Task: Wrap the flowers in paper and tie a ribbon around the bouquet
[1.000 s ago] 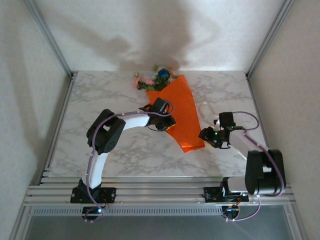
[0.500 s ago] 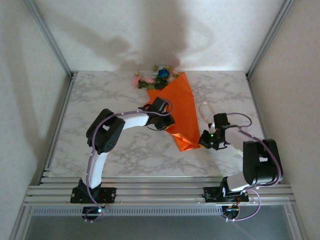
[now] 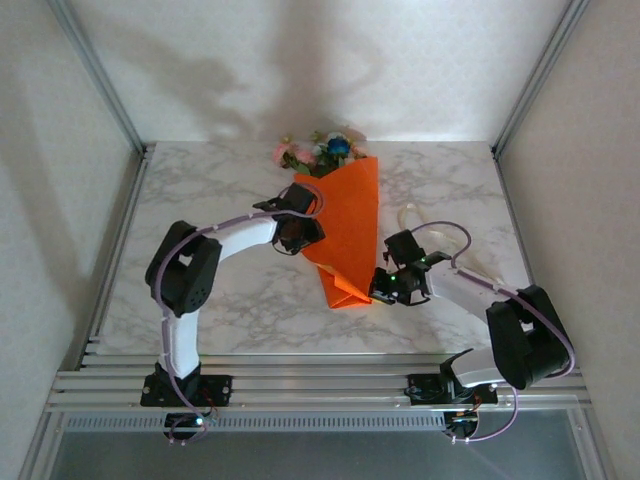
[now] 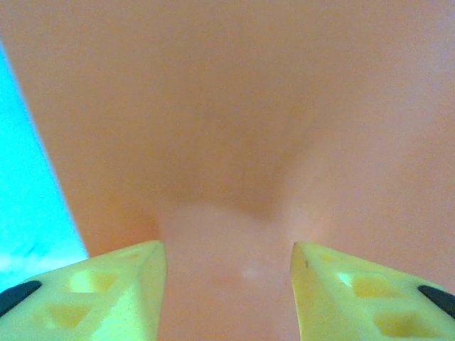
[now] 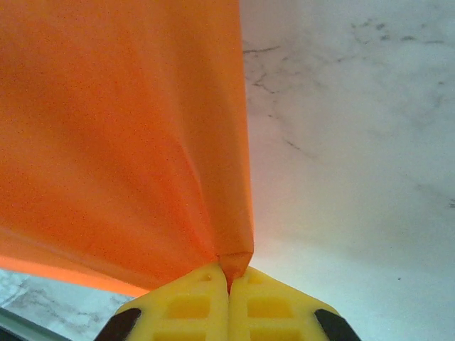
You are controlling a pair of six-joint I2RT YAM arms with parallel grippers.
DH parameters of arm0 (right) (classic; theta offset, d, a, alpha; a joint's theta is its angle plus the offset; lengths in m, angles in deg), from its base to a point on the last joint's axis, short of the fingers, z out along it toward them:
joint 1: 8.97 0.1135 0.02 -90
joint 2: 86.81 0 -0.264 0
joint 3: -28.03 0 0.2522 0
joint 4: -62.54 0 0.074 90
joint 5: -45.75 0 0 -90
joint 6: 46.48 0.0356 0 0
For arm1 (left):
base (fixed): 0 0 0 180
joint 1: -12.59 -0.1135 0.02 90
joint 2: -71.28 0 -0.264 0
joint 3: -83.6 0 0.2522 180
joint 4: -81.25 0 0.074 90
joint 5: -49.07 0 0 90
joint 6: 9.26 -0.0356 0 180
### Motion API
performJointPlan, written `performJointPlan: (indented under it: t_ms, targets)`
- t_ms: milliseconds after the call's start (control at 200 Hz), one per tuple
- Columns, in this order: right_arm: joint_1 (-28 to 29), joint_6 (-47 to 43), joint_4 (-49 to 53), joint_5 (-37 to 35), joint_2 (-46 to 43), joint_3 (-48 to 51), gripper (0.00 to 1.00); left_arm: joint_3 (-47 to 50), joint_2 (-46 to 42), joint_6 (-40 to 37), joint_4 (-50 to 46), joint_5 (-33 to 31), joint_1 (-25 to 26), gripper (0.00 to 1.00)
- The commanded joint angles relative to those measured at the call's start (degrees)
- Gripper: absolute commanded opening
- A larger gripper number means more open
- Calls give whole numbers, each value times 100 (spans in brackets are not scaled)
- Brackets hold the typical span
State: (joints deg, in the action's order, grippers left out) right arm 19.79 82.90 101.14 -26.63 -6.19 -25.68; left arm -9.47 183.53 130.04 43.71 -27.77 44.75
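right pincer (image 5: 229, 278) clamped on a corner of the orange paper (image 5: 121, 135), left pincer (image 4: 226, 259) parted over the paper, flowers (image 3: 318, 152) at its far end on the desk (image 3: 190, 190)

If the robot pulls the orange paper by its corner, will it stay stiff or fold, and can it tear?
Probably floppy: the paper creases where the right pincer pinches its corner. Likely thin and light: it lies folded into a cone, flowers at its far end. A hard pull might tear it.
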Motion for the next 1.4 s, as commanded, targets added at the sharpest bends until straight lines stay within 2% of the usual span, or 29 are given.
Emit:
performJointPlan:
  t_ms: [0,105,215,360,430,546,736,846,966,1131,1391]
  targets:
    - [105,189,46,-179,184,-105,0,-592,-553,-147,-796,1,354,49]
    - [172,239,3,-202,235,-153,0,-686,-478,275,-734,770,699,48]
    - [260,316,-47,-235,255,-145,0,-363,-375,1005,72,1293,903,45]
    - [344,352,-126,-251,285,-119,0,-133,-168,1574,711,1451,963,41]
    - [346,365,-141,-260,308,-115,0,-47,-49,1540,617,1517,1015,41]
    - [343,352,-220,-262,239,-69,2,496,-184,1356,442,1410,1038,38]
    - [253,197,-564,99,80,97,31,1526,-244,883,396,1040,956,33]
    - [64,84,-913,487,-9,286,42,1662,-236,786,470,817,882,31]
    - [-164,80,-1455,1013,31,489,46,1834,-158,739,561,806,858,30]
    - [-186,106,-1785,1488,370,553,46,2234,-126,664,672,693,846,29]
    - [-192,103,-2246,1469,518,812,44,2468,76,401,615,441,800,26]
